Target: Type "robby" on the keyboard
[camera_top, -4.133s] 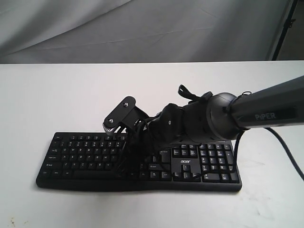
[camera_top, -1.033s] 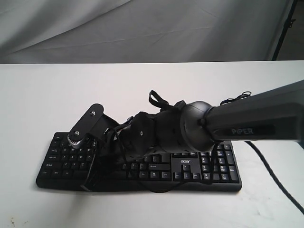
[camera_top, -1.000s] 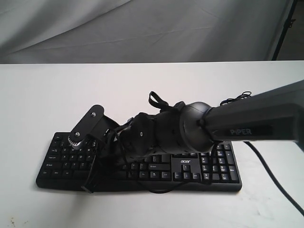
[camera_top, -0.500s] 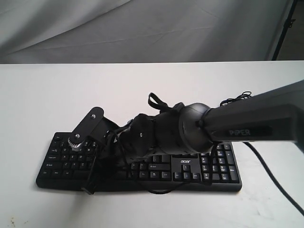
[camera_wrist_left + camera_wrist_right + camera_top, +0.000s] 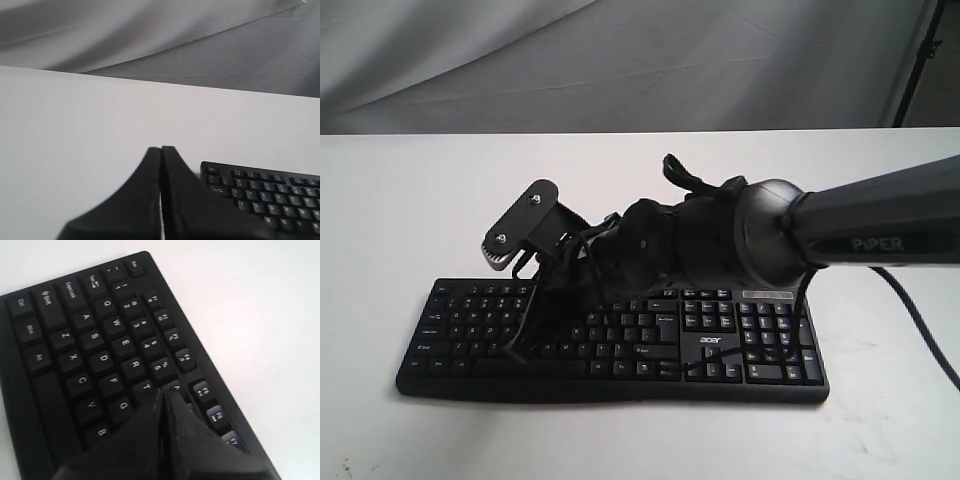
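The black keyboard (image 5: 760,350) lies on the white table (image 5: 410,200), with its "acer" logo (image 5: 710,342) showing. My right arm reaches across it from the right. My right gripper (image 5: 516,350) is shut and points down over the letter keys on the left half. In the right wrist view the keyboard (image 5: 75,340) fills much of the frame, and the shut right gripper (image 5: 162,392) has its tip beside the T key (image 5: 145,387), covering the key after it. Touching or not, I cannot tell. My left gripper (image 5: 161,148) is shut over bare table beside the keyboard's (image 5: 270,195) Esc corner. It is out of the exterior view.
A grey cloth backdrop (image 5: 620,60) hangs behind the table. A black stand (image 5: 918,60) rises at the far right. The right arm's thick cable (image 5: 923,325) trails over the table right of the keyboard.
The right arm has lifted and swung toward the back. Its shut tip went from the keyboard's front rows up to the upper letter row.
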